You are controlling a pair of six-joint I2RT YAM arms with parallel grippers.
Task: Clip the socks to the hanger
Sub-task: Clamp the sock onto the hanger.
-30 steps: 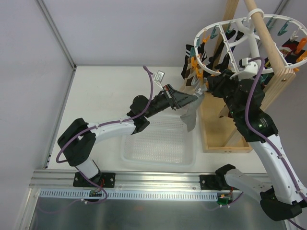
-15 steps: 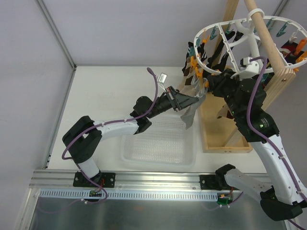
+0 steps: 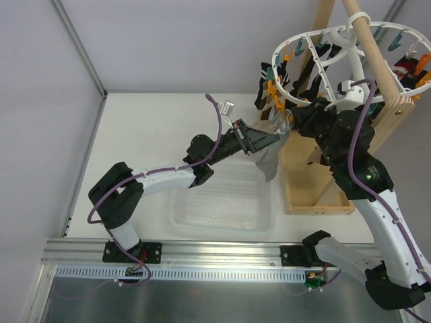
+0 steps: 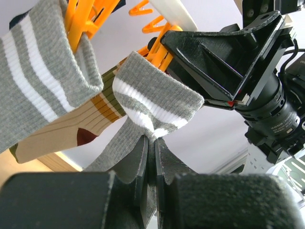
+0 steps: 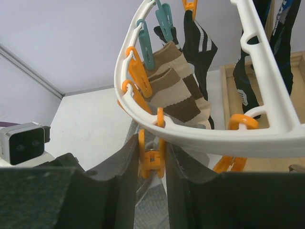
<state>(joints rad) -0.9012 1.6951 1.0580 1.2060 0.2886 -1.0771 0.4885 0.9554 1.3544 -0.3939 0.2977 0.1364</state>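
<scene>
- Looking for writing, you get only tiny print on the black camera lens (image 4: 275, 121) beside the right claw, and it is too small to read.
- Your left claw (image 4: 151, 143) is pressed together. It pinches one grey sock (image 4: 157, 102) just under its white stripes.
- That sock is held up right beside the near left rim of the white hanger (image 3: 316, 35). Its foot hangs down over the far right corner of the clear tub (image 3: 202, 219).
- Your right claw (image 5: 152, 151) squeezes an orange clip (image 5: 151, 167) that hangs from the hanger's rim, with a finger touching each side.
- The other grey sock (image 4: 43, 81) is already on the hanger, bitten by a second clip (image 4: 81, 19), also orange.
- A beige sock (image 4: 62, 129) with brown stripes hangs just behind the two grey ones, and black socks (image 5: 198, 43) hang farther along the ring.
- The hanger hangs from a wooden frame (image 3: 316, 198) on the right side of the white table (image 3: 148, 128).
- Plain grey walls (image 3: 168, 40) stand on the left and far sides.
</scene>
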